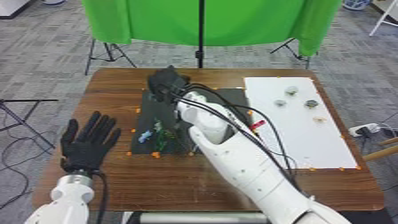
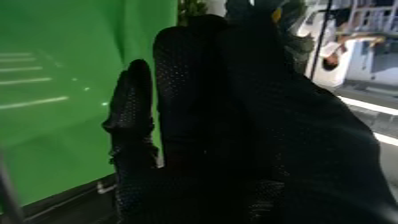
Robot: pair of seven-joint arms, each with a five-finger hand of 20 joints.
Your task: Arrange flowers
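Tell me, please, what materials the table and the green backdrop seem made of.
The table looks like brown wood or veneer, lightly polished, judging by its streaky grain. The green backdrop seems smooth fabric, since it hangs in soft folds.

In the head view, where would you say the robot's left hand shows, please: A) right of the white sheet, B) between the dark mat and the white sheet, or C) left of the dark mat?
C: the left hand shows against brown wood, left of the dark mat.
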